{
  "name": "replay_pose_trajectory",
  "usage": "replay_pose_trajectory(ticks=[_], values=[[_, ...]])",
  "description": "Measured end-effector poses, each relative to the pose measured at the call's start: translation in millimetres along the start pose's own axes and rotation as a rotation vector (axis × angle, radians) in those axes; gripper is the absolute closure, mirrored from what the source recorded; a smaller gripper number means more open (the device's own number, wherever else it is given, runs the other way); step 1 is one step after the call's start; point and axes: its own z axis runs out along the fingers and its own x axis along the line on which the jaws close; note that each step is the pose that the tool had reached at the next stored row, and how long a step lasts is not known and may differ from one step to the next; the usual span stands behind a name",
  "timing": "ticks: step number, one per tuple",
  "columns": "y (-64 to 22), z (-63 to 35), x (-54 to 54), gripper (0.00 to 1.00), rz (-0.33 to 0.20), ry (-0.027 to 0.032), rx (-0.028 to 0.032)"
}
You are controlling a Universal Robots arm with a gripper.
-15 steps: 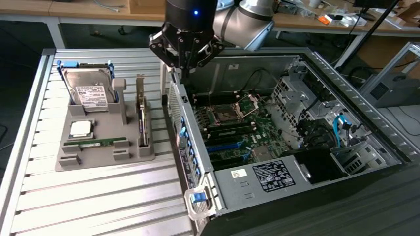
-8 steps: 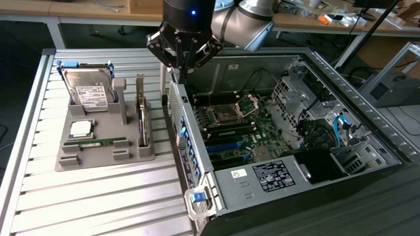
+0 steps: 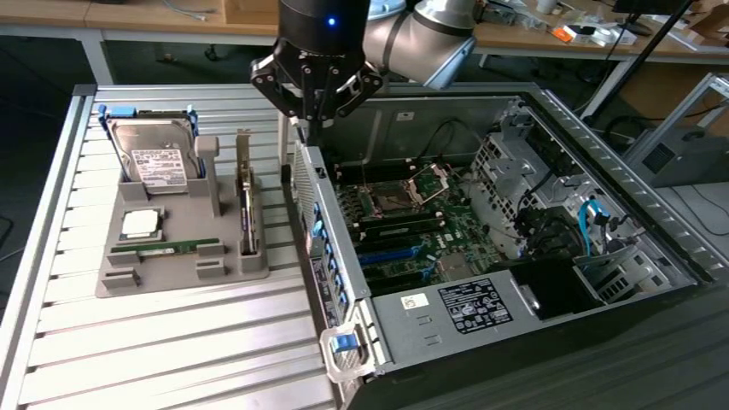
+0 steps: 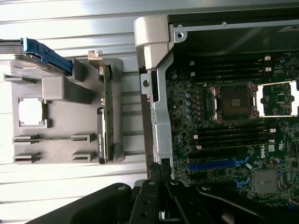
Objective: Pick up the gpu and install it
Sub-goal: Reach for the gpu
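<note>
Across the exterior view's lower left ran the slatted worktop (image 3: 171,342); the open computer case (image 3: 479,307) took the right half, and a grey holder (image 3: 171,273) sat at left. The gpu (image 3: 245,205) stood on edge, untouched, in the holder's slot nearest the case. The end effector (image 3: 310,115) hung at upper centre, fingers pressed together and empty, over the case's side wall. Risk, as judged: closed fingers could not straddle the thin card. A descent from there could strike the wall or knock the card askew.
</note>
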Motion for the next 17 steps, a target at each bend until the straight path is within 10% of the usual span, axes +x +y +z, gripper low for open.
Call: replay_pose_trajectory(ticks=[17], values=[[-0.7,-0.2,9.6,0.89,0.000,-0.0001,0.0000]])
